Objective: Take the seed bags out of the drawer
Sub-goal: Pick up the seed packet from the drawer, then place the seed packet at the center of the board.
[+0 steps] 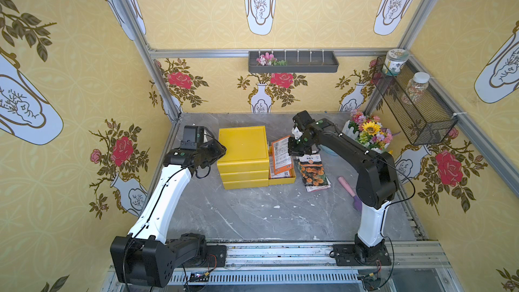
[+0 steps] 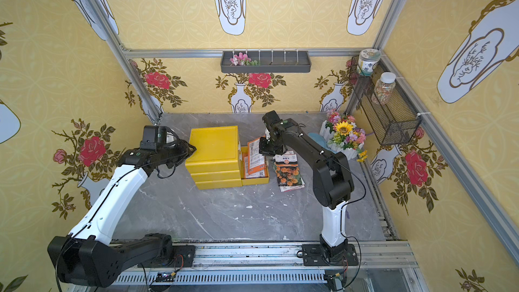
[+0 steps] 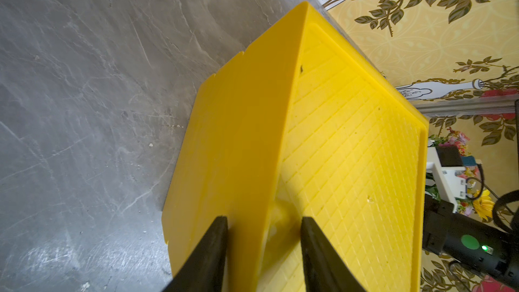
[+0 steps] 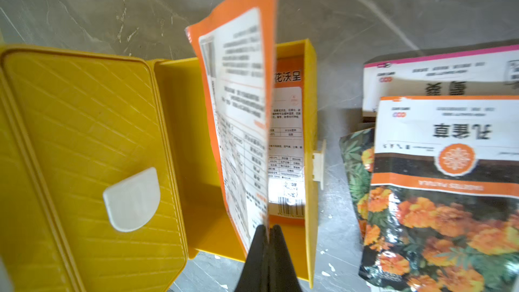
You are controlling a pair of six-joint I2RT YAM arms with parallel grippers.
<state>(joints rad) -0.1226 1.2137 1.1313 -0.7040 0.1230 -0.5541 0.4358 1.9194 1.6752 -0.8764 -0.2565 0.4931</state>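
one orange-backed bag [image 4: 238, 108] hangs over the drawer [image 4: 310, 136], pinched in the closed right fingers [image 4: 258, 254] — a second bag [image 4: 286, 136] lies inside the drawer, more bags [image 4: 449, 192] beside it. left fingers [image 3: 213, 248] clamp the box [image 3: 351, 150] edge. next, likely: swing clear, release.

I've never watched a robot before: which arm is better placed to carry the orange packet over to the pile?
Right: the right gripper is shut on the orange seed bag over the open drawer, beside the bags already out. The left gripper clamps the yellow cabinet.
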